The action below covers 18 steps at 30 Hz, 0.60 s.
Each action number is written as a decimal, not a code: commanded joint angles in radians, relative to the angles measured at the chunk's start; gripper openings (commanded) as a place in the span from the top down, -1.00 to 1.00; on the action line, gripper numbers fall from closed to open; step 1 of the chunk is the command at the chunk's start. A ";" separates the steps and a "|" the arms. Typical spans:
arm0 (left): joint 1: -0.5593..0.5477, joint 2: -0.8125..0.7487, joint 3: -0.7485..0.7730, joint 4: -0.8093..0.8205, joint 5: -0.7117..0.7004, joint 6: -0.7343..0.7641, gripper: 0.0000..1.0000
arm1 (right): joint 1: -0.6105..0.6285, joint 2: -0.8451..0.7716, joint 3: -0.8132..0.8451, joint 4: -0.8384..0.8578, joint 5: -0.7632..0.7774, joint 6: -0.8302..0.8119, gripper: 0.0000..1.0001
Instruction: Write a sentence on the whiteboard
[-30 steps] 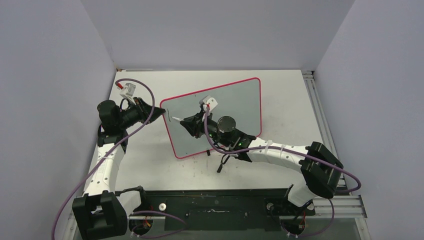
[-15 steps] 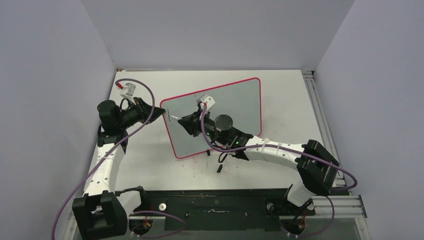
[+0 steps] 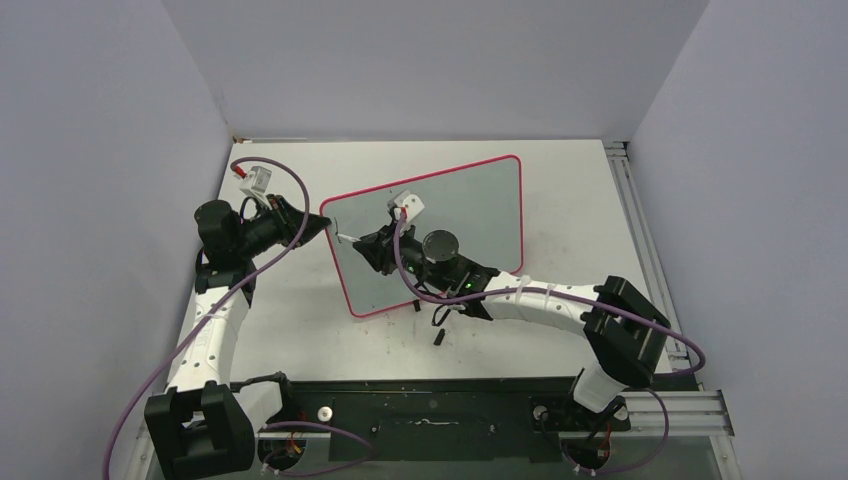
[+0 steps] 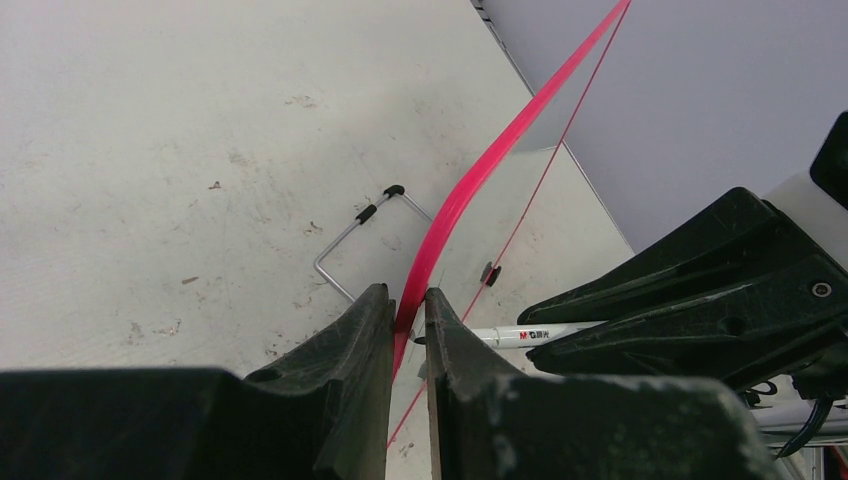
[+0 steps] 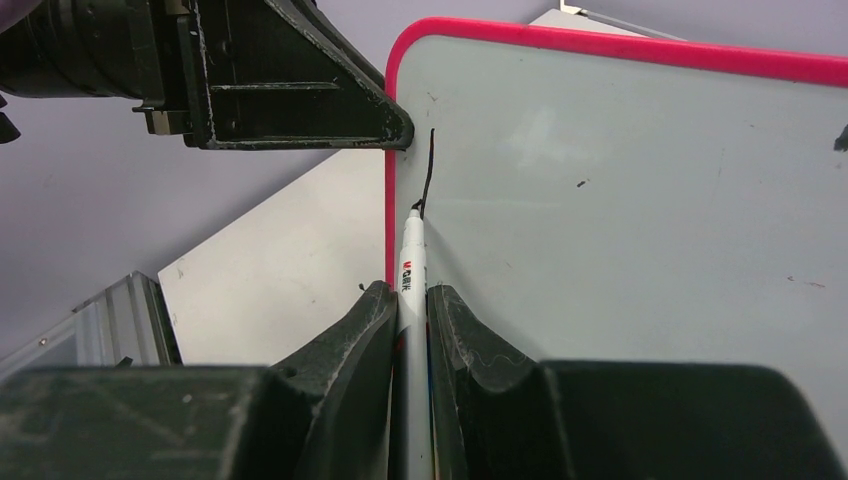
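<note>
- So far the sentence (image 5: pixel 430 165) is a single short black stroke, just beside the left rim of the whiteboard (image 5: pixel 620 180) and below its rounded corner. No letter can be read yet.
- Propped at a slant on the worktop (image 3: pixel 570 180), the whiteboard (image 3: pixel 480 210) runs its long axis from the left arm's side toward the right. Nearly all its bare surface lies to the right of the stroke, so I judge the line has to travel that way, away from the left rim.
- At the stroke's lower end the pen (image 5: pixel 411 265) touches the board with its tip, its barrel pointing toward that rim.
- Around the barrel the right hand (image 5: pixel 408 295) is narrow and clamped. It is the writing hand and reaches across the board's face from the right.
- Beside the stroke the left hand (image 4: pixel 405 300) is also narrow, pinched on the red-pink rim and steadying the board. The two hands sit near each other, so the pen's free room is only to the right.
- Only the right wrist view shows the stroke and the tip's contact clearly. From above, the stroke is a faint mark beside the left hand (image 3: pixel 322 222).
- Alone, the left wrist view shows the rim (image 4: pixel 450 210) caught between the fingers and the wire stand (image 4: pixel 350 240) behind the board.
</note>
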 commanded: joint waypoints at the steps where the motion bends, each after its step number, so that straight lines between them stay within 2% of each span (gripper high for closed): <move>1: -0.003 -0.019 0.027 0.035 0.021 0.012 0.73 | 0.003 -0.009 0.035 0.040 0.046 -0.012 0.89; 18: -0.003 -0.022 0.027 0.033 0.021 0.013 0.74 | -0.009 -0.074 -0.027 0.030 0.133 -0.012 0.89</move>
